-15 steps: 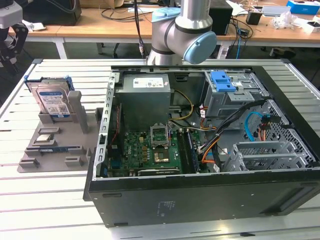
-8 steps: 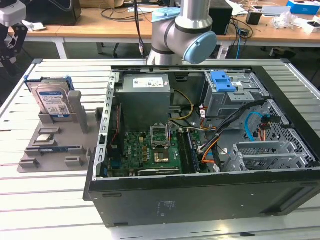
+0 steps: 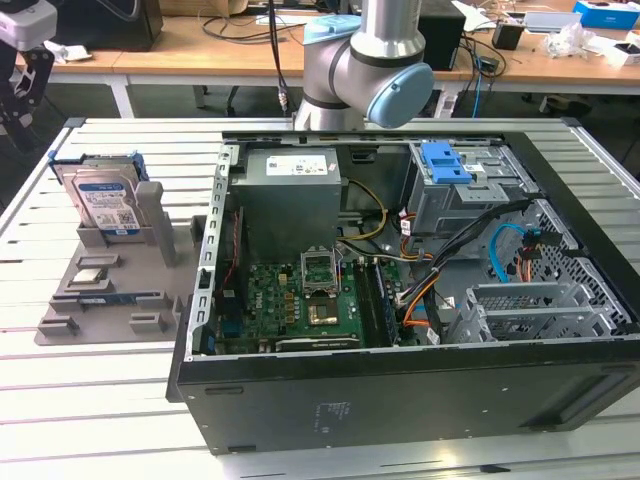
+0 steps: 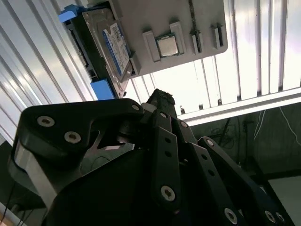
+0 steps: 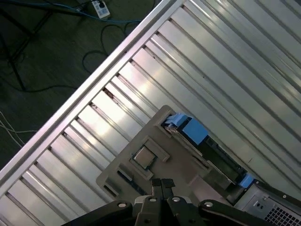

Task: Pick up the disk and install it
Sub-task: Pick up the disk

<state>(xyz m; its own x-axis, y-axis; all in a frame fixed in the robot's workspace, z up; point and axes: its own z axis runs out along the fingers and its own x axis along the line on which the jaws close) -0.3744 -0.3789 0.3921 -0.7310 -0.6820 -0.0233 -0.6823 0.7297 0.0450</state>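
Note:
The disk (image 3: 105, 200) is a silver drive with a white-and-blue label in a blue carrier. It stands on edge in a slot of the grey holder (image 3: 110, 290) at the exterior view's left. Both wrist views also show the disk (image 4: 110, 40) (image 5: 207, 146) in the holder (image 4: 141, 19) (image 5: 162, 141). My gripper (image 3: 18, 110) hangs above the table's far left corner, well apart from the disk. Its black fingertips (image 5: 162, 184) are pressed together with nothing between them, so it is shut. In the second wrist view the gripper (image 4: 162, 96) points towards the holder's edge.
An open computer case (image 3: 400, 400) lies on the slatted table (image 3: 100, 420) to the holder's right, with a grey power-supply box (image 3: 290, 195), motherboard and a blue bracket (image 3: 445, 162) on the drive bay. A square chip (image 3: 92, 277) rests in the holder. The table edge (image 5: 70, 101) drops to the floor.

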